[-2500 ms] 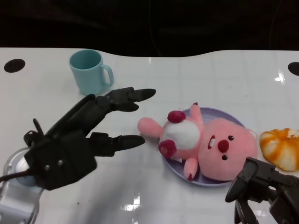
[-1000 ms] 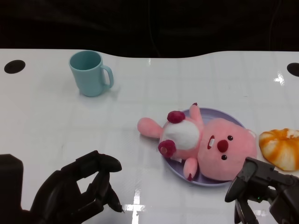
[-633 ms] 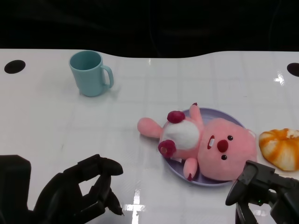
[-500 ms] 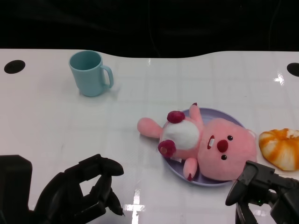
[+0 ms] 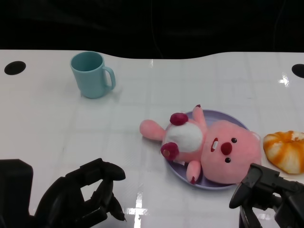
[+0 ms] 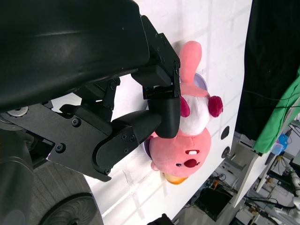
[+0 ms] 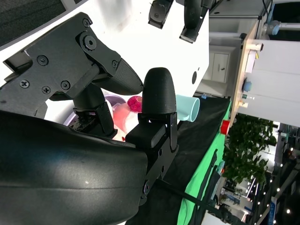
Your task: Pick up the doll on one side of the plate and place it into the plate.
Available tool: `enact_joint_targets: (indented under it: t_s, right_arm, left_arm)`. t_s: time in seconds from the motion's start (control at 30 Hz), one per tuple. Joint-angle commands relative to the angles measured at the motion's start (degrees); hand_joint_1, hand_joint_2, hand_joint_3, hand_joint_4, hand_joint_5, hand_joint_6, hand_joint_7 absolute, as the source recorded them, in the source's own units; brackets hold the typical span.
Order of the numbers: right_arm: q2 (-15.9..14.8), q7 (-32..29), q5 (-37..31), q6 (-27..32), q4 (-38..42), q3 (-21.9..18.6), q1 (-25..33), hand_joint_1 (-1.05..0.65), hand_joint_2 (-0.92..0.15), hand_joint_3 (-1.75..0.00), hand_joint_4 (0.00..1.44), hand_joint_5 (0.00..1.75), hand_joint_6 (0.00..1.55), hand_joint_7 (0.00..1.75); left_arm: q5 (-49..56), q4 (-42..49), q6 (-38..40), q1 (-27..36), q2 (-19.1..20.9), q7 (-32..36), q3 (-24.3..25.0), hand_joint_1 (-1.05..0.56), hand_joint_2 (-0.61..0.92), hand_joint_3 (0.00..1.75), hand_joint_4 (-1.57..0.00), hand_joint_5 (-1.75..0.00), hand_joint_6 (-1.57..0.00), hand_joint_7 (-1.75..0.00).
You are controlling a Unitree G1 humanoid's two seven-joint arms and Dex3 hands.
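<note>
Pink plush doll [image 5: 213,149] with white belly, dark red paws and nose, lying on its back across the plate, head toward the robot's right, one pink limb overhanging the rim onto the table; round pale lilac shallow plate [image 5: 227,118], flat on the white tabletop

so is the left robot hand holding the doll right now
No, in the head view the left robot hand sits curled near the table's front edge, holding nothing, while the doll lies on the plate.
</note>
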Motion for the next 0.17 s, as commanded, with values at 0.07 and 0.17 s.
enact_joint_targets:
  t_s: [0.07, 0.17]
  right_arm:
    - [-0.2, -0.3, 1.4, 2.7, -1.7, -0.5, 0.4, -0.12, -0.48, -1.34, 0.67, 1.75, 0.57, 1.44]
    - [-0.4, 0.0, 2.2, 4.9, -2.5, -0.5, 0.2, -0.13, -0.49, -1.34, 0.68, 1.75, 0.56, 1.46]
  left_arm:
    - [0.4, -0.4, 0.0, 0.1, 0.7, -0.2, 0.4, -0.25, 0.60, 1.07, -0.71, -1.75, -0.60, -1.57]
    - [0.5, -0.2, -0.3, -0.1, 0.8, -0.4, 0.3, -0.26, 0.59, 1.07, -0.71, -1.75, -0.60, -1.57]
